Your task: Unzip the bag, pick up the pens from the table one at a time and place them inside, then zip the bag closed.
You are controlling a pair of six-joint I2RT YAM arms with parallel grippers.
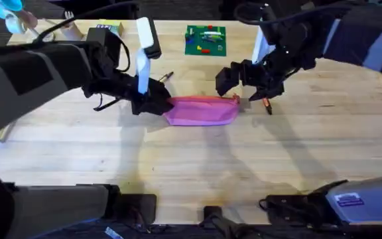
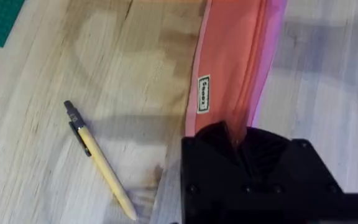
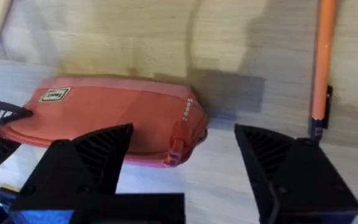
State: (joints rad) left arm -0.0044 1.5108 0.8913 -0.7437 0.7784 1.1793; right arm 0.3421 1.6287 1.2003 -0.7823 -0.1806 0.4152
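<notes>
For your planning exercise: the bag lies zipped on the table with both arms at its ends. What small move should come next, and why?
Probably the right gripper should close on the zipper pull: its fingers are open around the bag, whose other end the left gripper pinches.

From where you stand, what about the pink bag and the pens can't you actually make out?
- The bag's left end, overhead view: covered by the left gripper.
- Zipper open or shut: too small overhead.
- Orange pen, right wrist view: top cut off by the edge, lower end behind a finger.

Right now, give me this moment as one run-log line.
left tool: shut on bag end | right tool: open by zipper pull | pens: on table
</notes>
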